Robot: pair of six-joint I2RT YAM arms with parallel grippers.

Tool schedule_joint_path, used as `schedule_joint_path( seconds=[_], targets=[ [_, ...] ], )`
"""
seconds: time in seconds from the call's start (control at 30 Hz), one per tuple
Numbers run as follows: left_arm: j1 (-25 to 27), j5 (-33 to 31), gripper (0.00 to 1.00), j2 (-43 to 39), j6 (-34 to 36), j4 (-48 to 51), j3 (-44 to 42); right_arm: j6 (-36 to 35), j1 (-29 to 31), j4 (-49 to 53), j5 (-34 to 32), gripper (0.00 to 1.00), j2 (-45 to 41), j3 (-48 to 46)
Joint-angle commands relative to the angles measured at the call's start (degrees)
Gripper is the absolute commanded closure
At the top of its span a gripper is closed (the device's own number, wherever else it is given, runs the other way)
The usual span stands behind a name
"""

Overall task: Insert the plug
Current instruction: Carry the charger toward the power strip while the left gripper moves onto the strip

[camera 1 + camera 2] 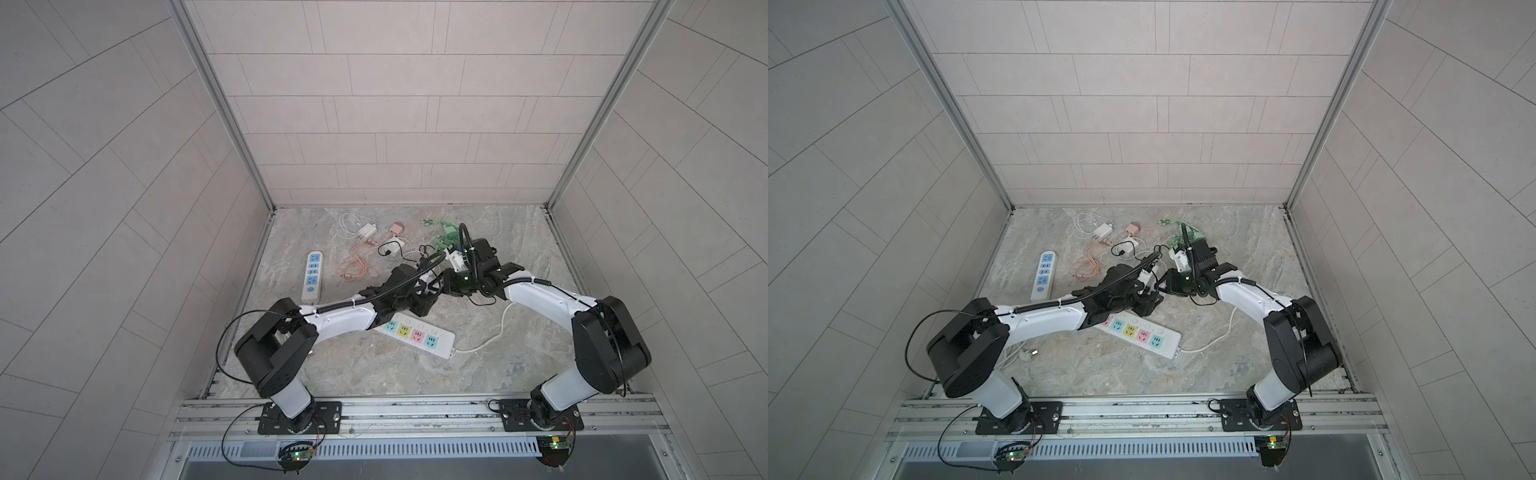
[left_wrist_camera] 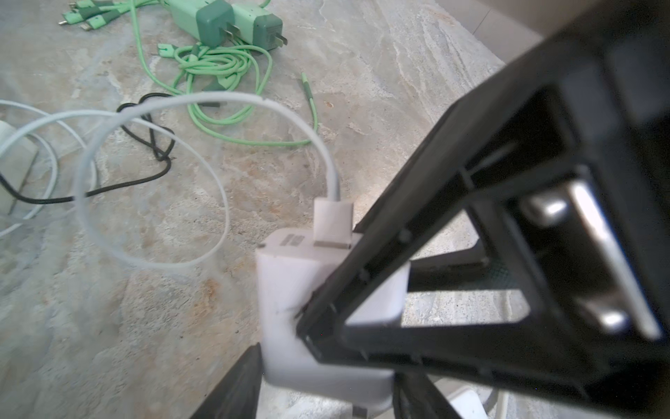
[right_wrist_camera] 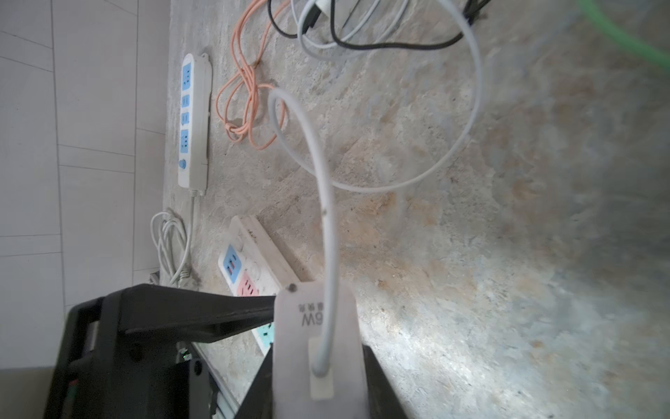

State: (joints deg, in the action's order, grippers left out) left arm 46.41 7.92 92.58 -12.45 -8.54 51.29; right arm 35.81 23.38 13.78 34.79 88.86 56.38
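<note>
White charger: pinched by right gripper; left gripper flanks it (grip: cannot tell). I'd square its prongs over the pastel power strip.

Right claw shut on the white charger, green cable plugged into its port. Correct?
One error: the cable plugged into the white charger is white, not green. The right wrist view shows it running straight into the port. The green cables lie apart from it, as the left wrist view shows. The right claw is shut on the white charger, as stated.
</note>
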Motion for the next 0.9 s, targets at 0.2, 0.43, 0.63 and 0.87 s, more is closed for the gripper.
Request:
schedule_joint_path(
  seconds=[0.2,0.43,0.63,0.87],
  targets=[
    [0.2,-9.6,0.21,-8.8,-1.1,6.9,-1.1,0.7,2.3,4.6,-12.6,0.95,-3.7,2.4],
    [-2.7,-33.8,0.16,-13.4,-12.3,26.8,-0.6,2.6,12.7,10.6,-29.7,0.95,-6.7,3.8],
    [-10.0,-26.5,0.16,-21.1,-20.7,26.9,-9.1,9.0,22.8,9.2,-44.9,0.95,-7.8,1.3],
    [-13.4,-23.4,0.15,-24.8,-22.1,27.0,-13.6,16.4,31.5,10.0,-58.6,0.96,-8.3,-0.8]
  ],
)
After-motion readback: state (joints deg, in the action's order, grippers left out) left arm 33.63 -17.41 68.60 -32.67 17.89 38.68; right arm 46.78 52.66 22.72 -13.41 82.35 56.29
